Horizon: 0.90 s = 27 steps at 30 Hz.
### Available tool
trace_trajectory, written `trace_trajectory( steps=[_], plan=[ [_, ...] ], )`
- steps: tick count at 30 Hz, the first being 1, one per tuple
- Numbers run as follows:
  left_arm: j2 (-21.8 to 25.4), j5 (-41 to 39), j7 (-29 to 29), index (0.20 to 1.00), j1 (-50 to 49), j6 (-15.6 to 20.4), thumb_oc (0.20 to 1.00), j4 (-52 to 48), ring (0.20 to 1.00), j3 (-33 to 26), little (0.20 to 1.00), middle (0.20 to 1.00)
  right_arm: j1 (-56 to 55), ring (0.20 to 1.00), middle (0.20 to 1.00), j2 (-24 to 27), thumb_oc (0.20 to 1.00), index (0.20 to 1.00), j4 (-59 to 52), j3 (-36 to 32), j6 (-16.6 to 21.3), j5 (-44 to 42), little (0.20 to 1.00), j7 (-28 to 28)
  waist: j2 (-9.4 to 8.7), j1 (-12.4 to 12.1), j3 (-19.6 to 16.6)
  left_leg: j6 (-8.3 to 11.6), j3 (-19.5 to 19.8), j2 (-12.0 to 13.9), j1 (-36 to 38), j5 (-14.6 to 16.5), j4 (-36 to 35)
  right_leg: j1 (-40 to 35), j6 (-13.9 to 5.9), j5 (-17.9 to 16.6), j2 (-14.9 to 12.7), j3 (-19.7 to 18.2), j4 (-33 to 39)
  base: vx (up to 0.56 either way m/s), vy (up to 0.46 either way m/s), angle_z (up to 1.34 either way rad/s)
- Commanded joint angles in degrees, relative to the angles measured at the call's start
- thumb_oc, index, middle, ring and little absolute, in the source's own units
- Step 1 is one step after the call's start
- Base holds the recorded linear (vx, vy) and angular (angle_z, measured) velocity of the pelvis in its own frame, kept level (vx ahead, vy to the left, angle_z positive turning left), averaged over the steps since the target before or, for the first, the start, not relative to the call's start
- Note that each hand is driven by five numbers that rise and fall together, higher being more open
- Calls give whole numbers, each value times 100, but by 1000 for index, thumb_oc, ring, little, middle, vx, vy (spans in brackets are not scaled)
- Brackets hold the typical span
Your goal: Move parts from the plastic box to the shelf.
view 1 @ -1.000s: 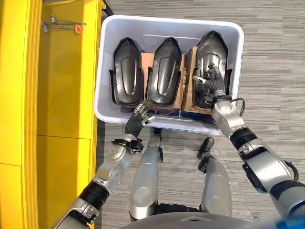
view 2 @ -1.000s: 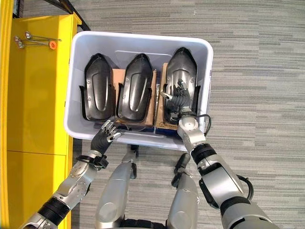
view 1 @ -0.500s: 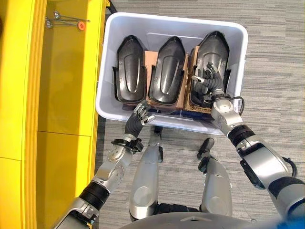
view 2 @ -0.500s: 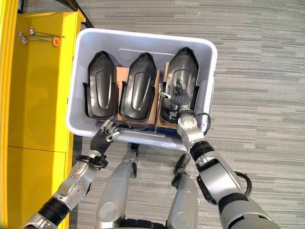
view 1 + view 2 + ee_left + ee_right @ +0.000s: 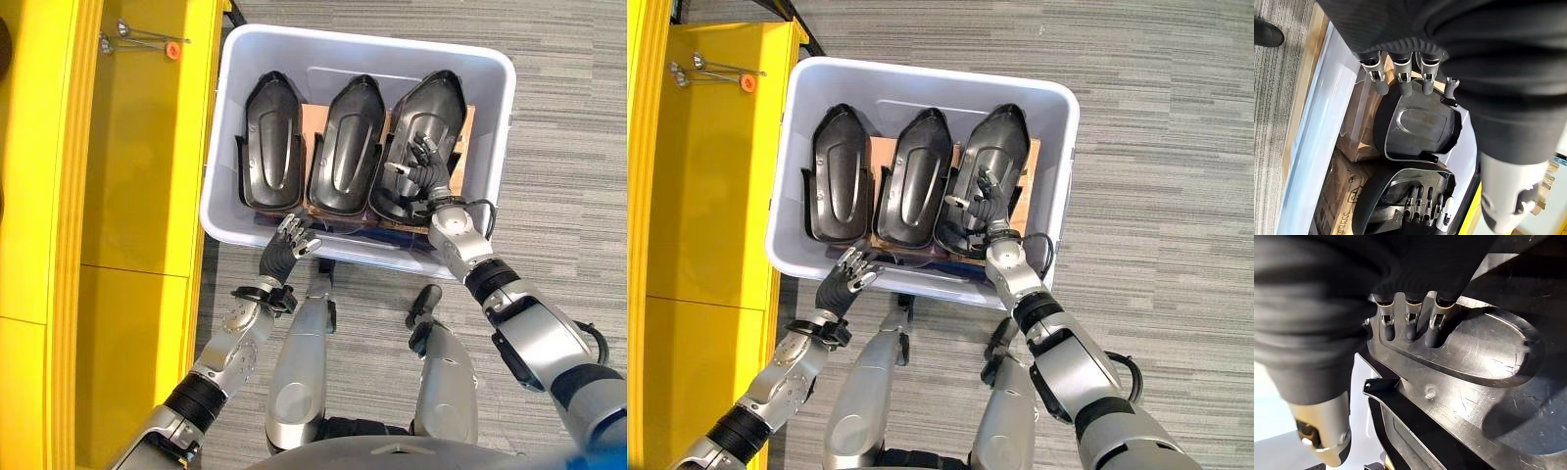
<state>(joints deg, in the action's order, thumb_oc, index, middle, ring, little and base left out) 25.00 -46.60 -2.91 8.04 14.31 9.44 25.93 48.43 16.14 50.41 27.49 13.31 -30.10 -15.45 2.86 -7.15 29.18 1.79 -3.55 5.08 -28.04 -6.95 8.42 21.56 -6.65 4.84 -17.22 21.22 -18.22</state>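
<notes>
plastic box [image 5: 223, 127]: pale bin on the carpet, right beside the yellow shelf [image 5: 147, 147]. Three black parts inside, side by side on cardboard.
right part [image 5: 431, 108]: tilted, lower end leaning toward the middle part [image 5: 351, 137].
left part [image 5: 272, 127]: lies flat, nothing touching it.
right hand [image 5: 421, 166]: inside the box, fingers laid pretty much straight on the right part, not wrapped round it.
left hand [image 5: 290, 235]: at the box's near rim, fingers loosely spread, holding nothing.
hard to see: what's under the parts, just cardboard edges.
shelf: a few small metal bits at the far end.
</notes>
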Motion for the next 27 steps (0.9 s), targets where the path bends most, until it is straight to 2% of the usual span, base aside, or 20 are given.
trace_trajectory(
  steps=[1,6,16,20,21,27],
  plan=[
    [66,-31,-41,1000,-25,286,1000,-488,1000,115,1000,1000,-292,1000,1000,-145,1000,1000,-60,127,-135,67,1000,181,-105,-144,58,161,117,197,42,879,675,-4,-278,-622,-275,-58,460,0,0,0],
    [67,-20,-66,1000,-39,293,1000,-475,1000,36,1000,1000,-361,1000,1000,30,1000,1000,-564,67,-98,68,1000,133,-159,-99,57,165,99,224,115,887,662,-47,-280,-624,-271,-65,471,0,0,0],
    [2,63,-155,1000,-46,273,1000,-459,1000,-177,1000,1000,-992,1000,1000,586,1000,1000,-2683,-438,144,300,1000,-57,-394,112,-35,160,78,269,240,958,698,-189,-306,-627,-243,-77,504,0,0,0],
    [-21,74,-196,1000,-47,250,1000,-478,1000,-275,1000,1000,-1330,1000,1000,637,1000,1000,-3534,-662,241,427,1000,-86,-475,195,-89,156,75,282,276,995,727,-233,-318,-618,-238,-102,504,-14,3,0],
    [-19,76,-195,1000,-40,250,1000,-482,1000,-272,1000,1000,-1331,1000,1000,641,1000,1000,-3545,-671,237,429,1000,-88,-487,204,-80,114,55,251,208,871,716,-186,-265,-722,-266,-70,542,-58,22,0],
    [-43,116,-214,1000,-82,236,1000,-478,1000,-353,1000,1000,-1639,1000,1000,602,1000,1000,-4169,-850,372,430,1000,-72,-538,287,-120,109,28,264,221,893,759,-187,-270,-720,-260,-115,533,-9,7,-1]
  ],
)
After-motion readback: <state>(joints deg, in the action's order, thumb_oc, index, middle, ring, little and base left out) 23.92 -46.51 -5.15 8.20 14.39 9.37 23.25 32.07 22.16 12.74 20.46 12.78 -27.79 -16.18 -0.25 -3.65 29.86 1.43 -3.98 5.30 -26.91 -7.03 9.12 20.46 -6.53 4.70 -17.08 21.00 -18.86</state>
